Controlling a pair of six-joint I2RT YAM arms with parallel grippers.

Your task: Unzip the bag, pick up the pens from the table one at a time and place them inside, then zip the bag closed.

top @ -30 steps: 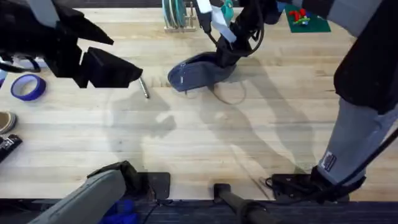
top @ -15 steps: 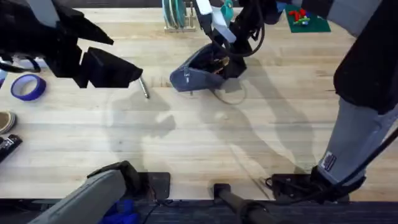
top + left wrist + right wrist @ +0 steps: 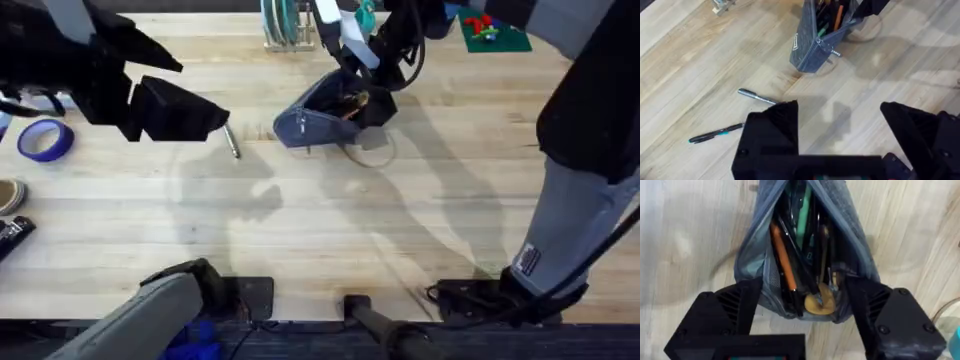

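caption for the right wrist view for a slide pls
Right gripper straddles the end of the unzipped bag, pens already packed inside, over the wooden table.

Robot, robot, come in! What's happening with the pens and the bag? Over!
Left gripper open, hovering. Right gripper open around the bag. Bag unzipped, pens inside; two pens on the table. Nothing in the way.

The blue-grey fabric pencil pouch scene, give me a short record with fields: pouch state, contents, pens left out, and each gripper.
pouch: blue-grey fabric pencil pouch, unzipped, mouth gaping
contents: several pens inside, including an orange pen and a green pen
pens left out: silvery stick pen and dark pen with green tip, both lying on the light wooden table
right gripper: open, fingers on either side of the pouch's end
left gripper: open, above the table near the loose pens, holding nothing
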